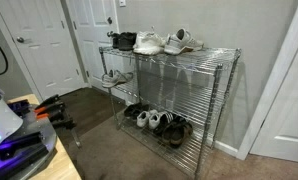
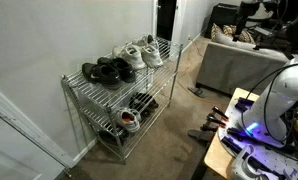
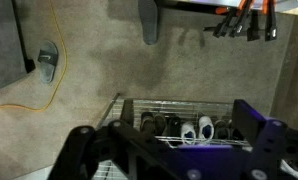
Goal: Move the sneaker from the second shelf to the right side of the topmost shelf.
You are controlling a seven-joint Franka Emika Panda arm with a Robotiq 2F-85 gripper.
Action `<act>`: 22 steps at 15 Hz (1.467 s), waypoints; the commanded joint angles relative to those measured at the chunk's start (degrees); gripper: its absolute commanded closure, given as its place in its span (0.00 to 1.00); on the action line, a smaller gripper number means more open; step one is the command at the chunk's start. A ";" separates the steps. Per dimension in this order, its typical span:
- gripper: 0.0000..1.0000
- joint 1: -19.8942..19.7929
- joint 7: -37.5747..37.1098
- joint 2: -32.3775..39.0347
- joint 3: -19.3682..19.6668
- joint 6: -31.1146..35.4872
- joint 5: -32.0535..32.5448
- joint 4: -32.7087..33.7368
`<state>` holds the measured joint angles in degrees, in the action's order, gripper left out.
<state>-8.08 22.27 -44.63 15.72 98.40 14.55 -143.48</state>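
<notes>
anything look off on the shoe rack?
Nothing spilled or damaged. Only oddity: one sneaker sits alone at one end of the second shelf, while the topmost shelf holds several shoes.

Black shoes (image 2: 109, 71) sit just beside white sneakers (image 2: 141, 54) — a grey couch (image 2: 239, 65) well apart.

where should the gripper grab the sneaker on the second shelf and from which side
Probably across its narrow midfoot or heel collar, coming in level from the open front of the second shelf. The sneaker rests there with the topmost shelf directly overhead, so a straight-down approach looks blocked. Which way its toe points is too small to tell.
</notes>
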 commanded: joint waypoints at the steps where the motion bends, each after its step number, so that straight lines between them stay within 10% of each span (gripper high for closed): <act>1: 0.00 0.34 -0.18 -0.03 0.22 -0.18 0.14 0.12; 15: 0.00 4.50 -2.77 2.66 -1.94 4.50 -4.27 -1.37; 22: 0.00 6.77 -8.69 7.75 -4.02 18.86 -13.14 -6.88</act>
<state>-1.82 16.21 -39.59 12.97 111.71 5.08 -148.47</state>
